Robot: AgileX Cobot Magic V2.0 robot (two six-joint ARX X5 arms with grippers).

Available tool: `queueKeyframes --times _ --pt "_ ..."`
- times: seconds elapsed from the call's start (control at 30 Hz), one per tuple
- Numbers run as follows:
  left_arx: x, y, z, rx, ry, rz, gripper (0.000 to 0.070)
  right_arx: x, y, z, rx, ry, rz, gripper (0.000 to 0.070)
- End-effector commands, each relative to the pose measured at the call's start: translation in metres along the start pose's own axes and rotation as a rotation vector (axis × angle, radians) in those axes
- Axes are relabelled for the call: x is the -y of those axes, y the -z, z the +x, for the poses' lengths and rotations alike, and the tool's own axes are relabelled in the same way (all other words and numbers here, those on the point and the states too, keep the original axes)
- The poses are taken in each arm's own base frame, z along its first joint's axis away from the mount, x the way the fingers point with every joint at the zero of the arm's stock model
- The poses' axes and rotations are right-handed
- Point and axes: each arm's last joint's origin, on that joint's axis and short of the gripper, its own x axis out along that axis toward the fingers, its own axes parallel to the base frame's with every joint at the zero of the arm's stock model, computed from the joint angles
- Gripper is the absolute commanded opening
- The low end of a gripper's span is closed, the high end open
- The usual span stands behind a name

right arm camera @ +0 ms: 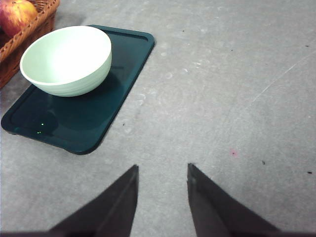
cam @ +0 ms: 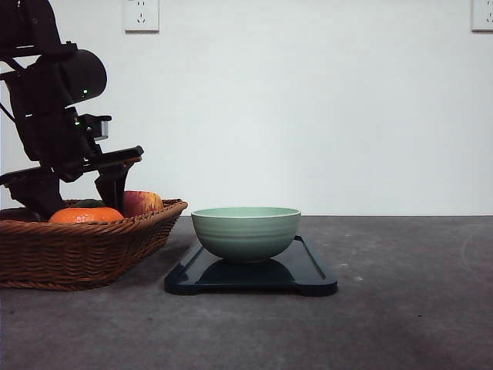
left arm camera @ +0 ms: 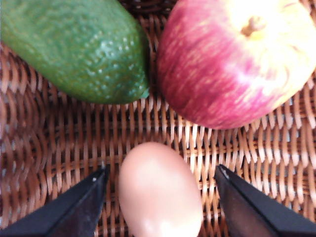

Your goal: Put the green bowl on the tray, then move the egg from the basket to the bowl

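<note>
Left gripper released, straddling one egg in basket; one avocado, one apple near. Right gripper released.

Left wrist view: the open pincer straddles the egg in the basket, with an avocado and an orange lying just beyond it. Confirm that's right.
Not quite. Beyond the egg lie an avocado and a red apple, not an orange. The left wrist view shows this. The rest holds: the left pincer is open, one finger on each side of the egg, on the basket floor.

green bowl: sage, upright, on the tray
tray: dark, flat
basket: wicker, beside tray
egg: apparently lying inside basket
</note>
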Motion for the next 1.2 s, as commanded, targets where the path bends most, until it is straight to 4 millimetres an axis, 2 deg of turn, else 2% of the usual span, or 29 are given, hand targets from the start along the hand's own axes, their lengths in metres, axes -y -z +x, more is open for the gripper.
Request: queueKeyframes --times 0.0,0.17,0.27,0.47,0.57,0.9,1.17 --pt "0.001 -0.004 0.007 -0.006 -0.005 -0.002 0.0437 -0.001 -0.002 -0.001 0.009 -0.005 0.004 0.0194" --pt "0.001 -0.004 0.007 -0.007 -0.005 -0.002 0.0415 -0.001 -0.002 -0.001 0.009 -0.005 0.004 0.0194" --pt "0.001 -0.003 0.007 -0.013 -0.006 -0.003 0.0299 -0.001 -0.002 -0.001 0.009 -0.005 0.004 0.0194" --pt "0.001 -0.001 0.007 -0.031 -0.010 -0.023 0.0253 -0.001 -0.002 -0.001 0.009 -0.004 0.004 0.0194" --pt "0.000 -0.001 0.007 -0.036 -0.011 -0.023 0.0179 -0.001 -0.002 -0.001 0.009 -0.004 0.004 0.0194" --pt "0.001 0.000 0.001 -0.044 -0.013 -0.025 0.0172 -0.001 -0.002 -0.001 0.008 -0.004 0.004 0.0194" --pt "0.004 -0.002 -0.028 0.014 -0.001 -0.007 0.0173 -0.001 -0.002 -0.001 0.009 -0.005 0.004 0.0194"
